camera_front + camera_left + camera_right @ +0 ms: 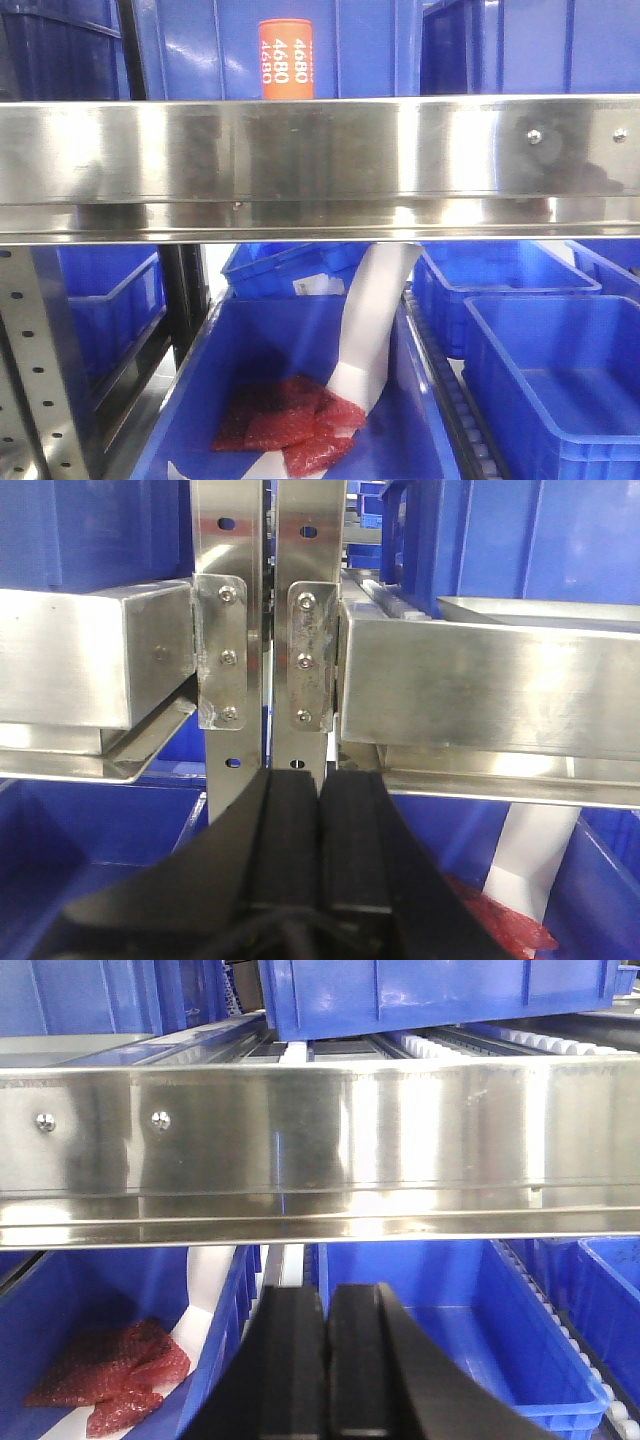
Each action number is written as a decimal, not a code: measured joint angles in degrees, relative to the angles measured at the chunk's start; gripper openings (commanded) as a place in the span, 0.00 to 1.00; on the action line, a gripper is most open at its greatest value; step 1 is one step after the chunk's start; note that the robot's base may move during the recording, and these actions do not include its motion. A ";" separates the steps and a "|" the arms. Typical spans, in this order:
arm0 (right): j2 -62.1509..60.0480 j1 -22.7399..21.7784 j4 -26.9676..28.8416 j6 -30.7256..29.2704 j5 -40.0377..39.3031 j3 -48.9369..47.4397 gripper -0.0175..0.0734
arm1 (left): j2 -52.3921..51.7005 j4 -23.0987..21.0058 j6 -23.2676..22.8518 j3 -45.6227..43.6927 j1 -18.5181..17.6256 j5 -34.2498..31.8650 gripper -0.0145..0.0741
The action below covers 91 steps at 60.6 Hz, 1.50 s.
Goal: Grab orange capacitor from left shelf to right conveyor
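Note:
The orange capacitor (288,60) stands upright on the upper level of the left shelf (320,165), just behind its wide shiny front rail and in front of a blue bin; white "4680" runs down its side. Neither gripper shows in the front view. In the left wrist view my left gripper (320,780) is shut with nothing between its black fingers, facing two perforated steel uprights (268,630). My right gripper (327,1295) is also shut and empty, below the steel rail (320,1150). The right conveyor is out of view.
Below the rail a blue bin (190,400) holds red crinkly bags (290,425) and a white sheet (375,320). More blue bins (550,370) sit to the right and behind. A perforated upright (35,370) stands at the lower left.

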 measured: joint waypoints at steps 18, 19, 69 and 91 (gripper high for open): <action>0.00 0.00 0.00 0.00 0.00 0.00 0.25 | 0.00 0.00 0.00 0.00 0.00 0.00 0.02; 0.00 0.00 0.00 0.00 0.00 0.00 0.25 | 0.00 0.00 0.00 0.00 0.00 0.00 0.02; 0.00 0.00 0.00 0.00 -1.49 0.00 0.25 | 0.00 0.00 0.00 0.00 0.00 0.00 0.02; 2.15 0.00 0.00 0.00 -0.12 -11.01 0.26 | 0.00 0.00 0.00 0.00 0.00 0.00 0.02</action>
